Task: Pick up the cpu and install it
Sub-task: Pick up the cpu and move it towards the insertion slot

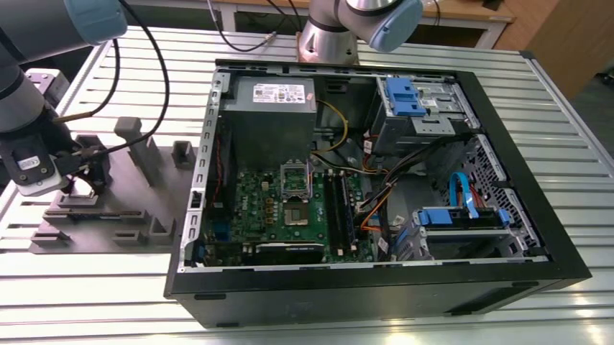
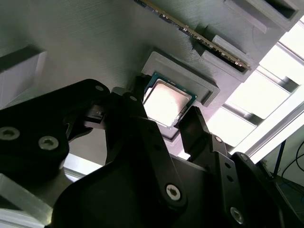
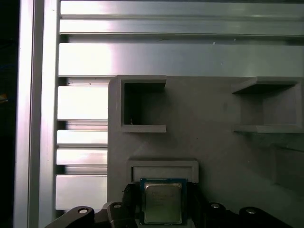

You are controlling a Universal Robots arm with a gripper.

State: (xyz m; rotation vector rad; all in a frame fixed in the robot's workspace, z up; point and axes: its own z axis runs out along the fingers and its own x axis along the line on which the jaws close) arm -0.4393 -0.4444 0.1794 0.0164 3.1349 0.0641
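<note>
One cpu [image 3: 163, 202] sits in a recessed pocket by the edge of the fixture [image 3: 213, 142], which keeps it square. My gripper [image 2: 165, 109] straddles it; I can't tell if it's clamped yet.

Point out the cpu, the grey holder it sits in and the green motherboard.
cpu [image 2: 167, 102], second wrist view, metal top.
grey holder [image 3: 213, 142], first wrist view, flat face.
green motherboard [image 1: 254, 201], exterior view, bare green area.

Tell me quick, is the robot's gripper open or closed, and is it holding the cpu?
Gripper: right at the cpu, which sits in the grey holder; it is half open, but whether it is holding the cpu cannot be told.
</note>
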